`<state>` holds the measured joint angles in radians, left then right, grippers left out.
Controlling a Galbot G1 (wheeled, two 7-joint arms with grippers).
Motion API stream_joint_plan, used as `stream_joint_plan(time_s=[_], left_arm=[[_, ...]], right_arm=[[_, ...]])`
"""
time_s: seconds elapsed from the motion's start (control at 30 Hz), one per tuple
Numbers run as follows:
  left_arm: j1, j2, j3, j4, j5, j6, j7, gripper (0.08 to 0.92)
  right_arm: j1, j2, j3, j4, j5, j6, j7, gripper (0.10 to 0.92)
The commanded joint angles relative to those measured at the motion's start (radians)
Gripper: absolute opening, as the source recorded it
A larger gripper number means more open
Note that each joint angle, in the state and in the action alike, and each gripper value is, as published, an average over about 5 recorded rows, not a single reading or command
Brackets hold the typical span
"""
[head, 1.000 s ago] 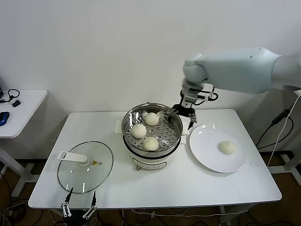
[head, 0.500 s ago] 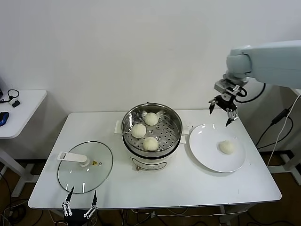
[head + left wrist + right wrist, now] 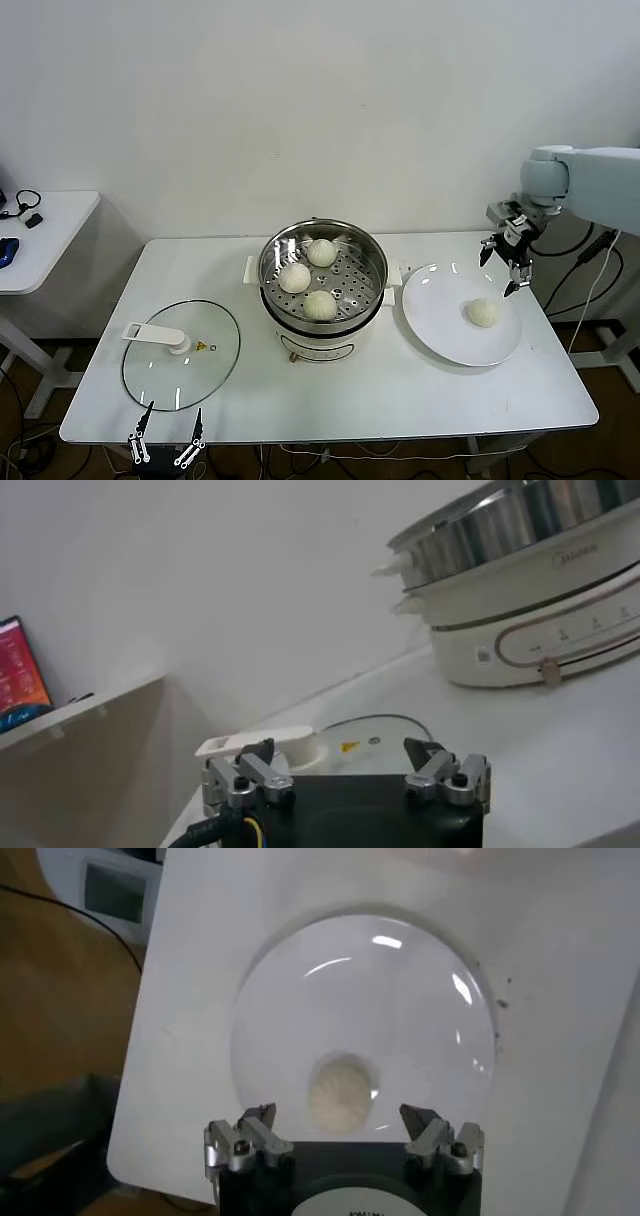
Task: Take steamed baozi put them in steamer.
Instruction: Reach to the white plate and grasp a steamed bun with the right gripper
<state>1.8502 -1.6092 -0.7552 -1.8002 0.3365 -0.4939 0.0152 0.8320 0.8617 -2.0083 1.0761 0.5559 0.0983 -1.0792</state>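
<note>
1. Head view: right gripper (image 3: 506, 266), jaws spread wide and carrying nothing, hangs above the far edge of the white plate (image 3: 440, 330).
2. Last steamed baozi (image 3: 483, 312) lies on the plate, on its right half, just below and nearer the robot than the gripper.
3. Right wrist view: the bun (image 3: 343, 1093) sits almost centred between the two fingertips (image 3: 255, 1118); it is round, so no long axis governs the approach.
4. Steamer (image 3: 372, 285) stands to the plate's left, three buns (image 3: 319, 304) already inside.
5. Left gripper (image 3: 166, 434) is parked, splayed, at the table's near edge by the glass lid (image 3: 215, 345); the right arm is much the nearer.
</note>
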Motion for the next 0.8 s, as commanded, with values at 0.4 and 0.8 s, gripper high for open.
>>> stream_joint_plan(time_s=[0.4, 0.8], left_arm=[[0.01, -0.015, -0.009, 0.01, 0.01, 0.001, -0.002, 0.823], [0.013, -0.014, -0.01, 0.015, 0.011, -0.001, -0.003, 0.823]], right_arm=[[-0.44, -0.053, 0.431, -0.271, -0.251, 0.01, -0.001, 0.823], [-0.522, -0.017, 0.528, -0.382, -0.277, 0.029, 0.007, 0.823]])
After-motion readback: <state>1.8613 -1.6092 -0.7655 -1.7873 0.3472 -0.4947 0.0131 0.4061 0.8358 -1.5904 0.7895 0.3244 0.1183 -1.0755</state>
